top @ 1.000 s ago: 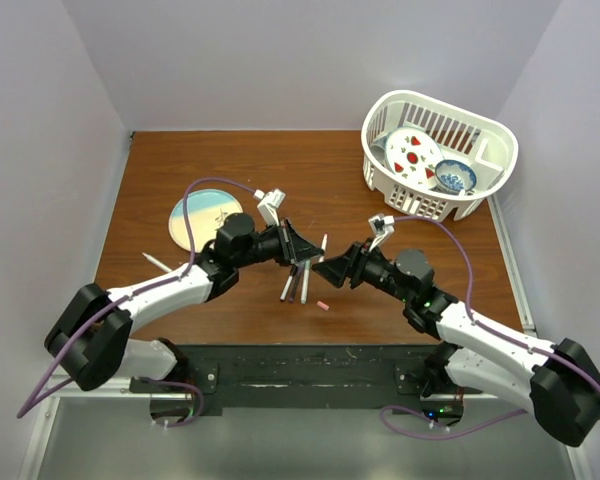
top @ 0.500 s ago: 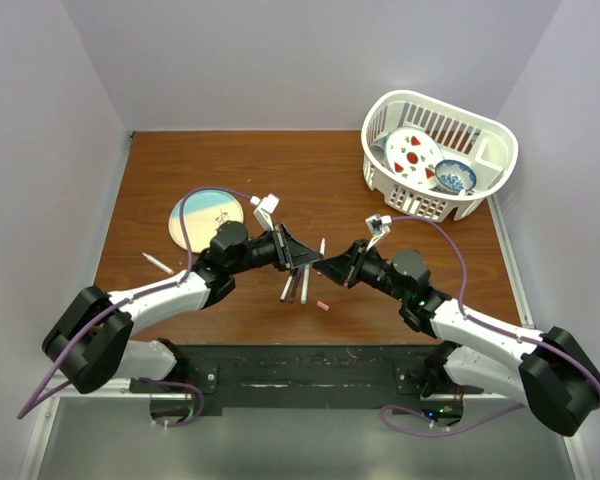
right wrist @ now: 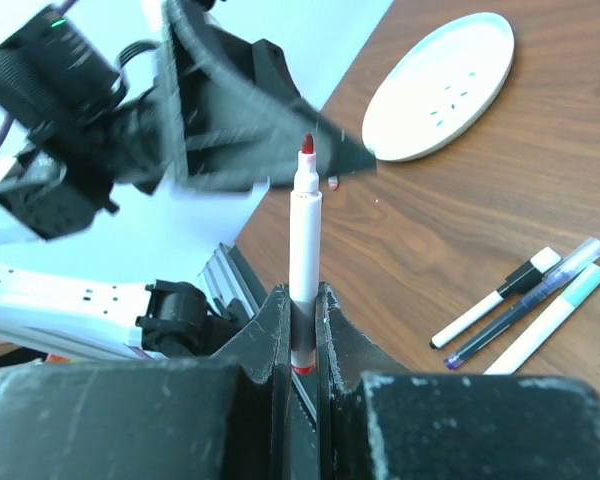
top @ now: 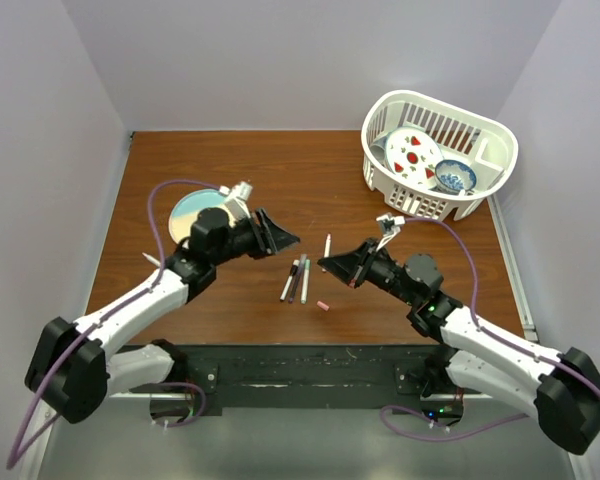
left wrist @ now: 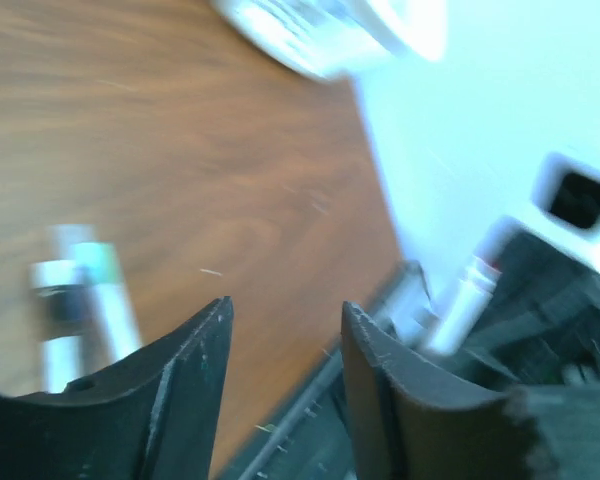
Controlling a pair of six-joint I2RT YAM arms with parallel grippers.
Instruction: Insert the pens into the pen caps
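Observation:
My right gripper (top: 331,263) (right wrist: 302,300) is shut on a white pen (right wrist: 304,245) with a bare red tip, holding it low on the barrel; from above this pen (top: 326,248) points away from me. Just to its left my left gripper (top: 283,238) (left wrist: 285,320) stands open with nothing between its fingers (left wrist: 195,370), and the held pen (left wrist: 465,305) shows beyond them. Three pens (top: 296,279) (right wrist: 525,312) with black, purple and teal ends lie side by side on the table. A small pink pen cap (top: 323,306) lies near them. Another pen (top: 156,262) lies far left.
A round pale-blue plate (top: 192,216) (right wrist: 440,85) lies at the left behind the left arm. A white basket (top: 480,140) holding dishes stands at the back right. The black rail (top: 300,365) runs along the table's near edge.
The right gripper has shut on the red-tipped pen. The left gripper has opened, let go of it and drawn back to the left.

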